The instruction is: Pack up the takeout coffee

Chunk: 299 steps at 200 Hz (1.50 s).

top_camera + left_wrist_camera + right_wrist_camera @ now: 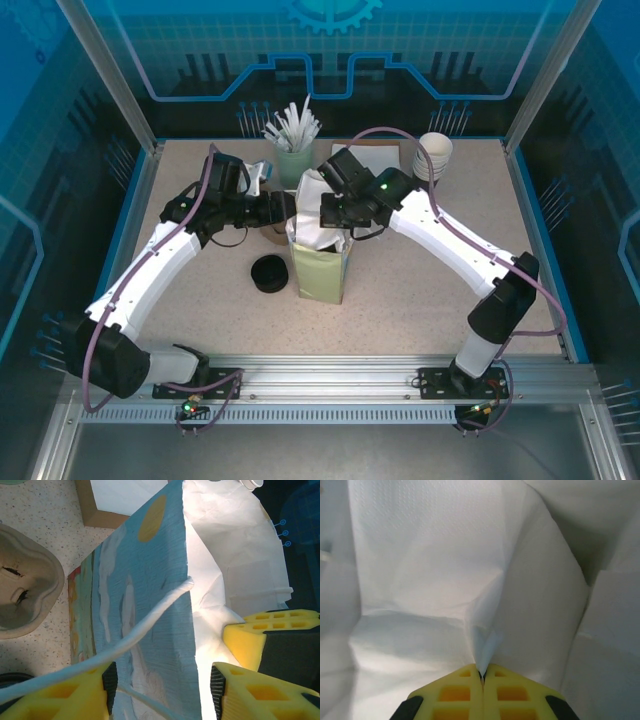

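From above, the left claw [285,208] and the right claw [325,210] met over the open mouth of a tall paper bag [320,270] standing mid-table. Where the takeout coffee stood relative to either claw could not be told. The table [420,300] was speckled beige, with a metal rail along its near edge, blue patterned panels around it and metal posts at the far corners. A squat black round piece [269,273] lay just left of the bag. A pale green cup of white sticks [293,160] stood at the far side, with a stack of white cups [434,157] further right, well apart from the bag. Both arms came in from opposite sides above the bag and hid part of its rim. In the left wrist view, the left claw [160,680] stood about half wide. Its yellow fingers [75,700] sat either side of the bag's [150,580] blue printed wall, with a gap on the right side. A white cord handle [150,615] ran across that wall. A pulp cup tray [22,595] lay on the table to the left and a brown-edged tray [100,510] lay beyond. The right claw's yellow finger [270,630] reached into the white interior. In the right wrist view, the right claw [482,672] was pinched tight on a fold of the bag's white inner paper [445,570], which crowded round it.
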Motion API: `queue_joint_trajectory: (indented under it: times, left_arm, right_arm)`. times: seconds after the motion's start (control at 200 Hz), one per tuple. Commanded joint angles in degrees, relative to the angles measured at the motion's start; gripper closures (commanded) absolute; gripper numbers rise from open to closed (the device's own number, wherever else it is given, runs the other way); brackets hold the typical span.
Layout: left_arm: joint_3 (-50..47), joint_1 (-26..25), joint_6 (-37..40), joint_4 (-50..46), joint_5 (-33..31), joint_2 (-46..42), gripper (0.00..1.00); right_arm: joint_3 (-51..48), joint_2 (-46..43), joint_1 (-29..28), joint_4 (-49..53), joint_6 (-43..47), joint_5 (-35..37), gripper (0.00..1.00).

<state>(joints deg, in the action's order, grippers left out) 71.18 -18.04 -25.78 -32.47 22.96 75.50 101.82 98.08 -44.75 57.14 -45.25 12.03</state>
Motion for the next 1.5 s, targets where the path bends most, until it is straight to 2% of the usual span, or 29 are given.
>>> queue_joint_trajectory:
  times: [0.0,0.135,0.415,0.79,1.156,1.336,1.491]
  left_arm:
    - [-0.60,0.23,0.18,-0.84,-0.18,-0.45,0.48]
    - [-0.77,0.24,0.34,-1.09,-0.11,-0.53,0.48]
    - [-0.76,0.25,0.59,-1.66,-0.01,-0.96,0.48]
    - [2.31,0.20,0.99,-3.90,0.03,-2.45,0.47]
    - [9.68,0.29,2.55,-10.97,-1.31,-7.63,0.36]
    - [12.75,0.46,6.47,-14.40,-8.39,-11.90,0.29]
    - [11.17,1.34,10.29,-13.67,-18.90,-16.56,0.24]
  right_arm:
    - [2.56,1.38,-0.92,4.63,0.87,4.04,1.00]
    - [3.38,2.47,-1.51,7.26,1.32,6.53,1.00]
    - [6.24,4.51,-2.27,8.21,2.17,6.52,1.00]
    - [16.60,5.27,-2.49,9.25,6.70,2.79,0.54]
    - [24.68,-0.31,-1.24,7.12,12.66,1.43,0.51]
    - [20.91,-7.90,0.22,3.38,18.33,2.75,0.50]
    - [5.85,-19.67,4.93,-3.39,21.22,6.85,0.41]
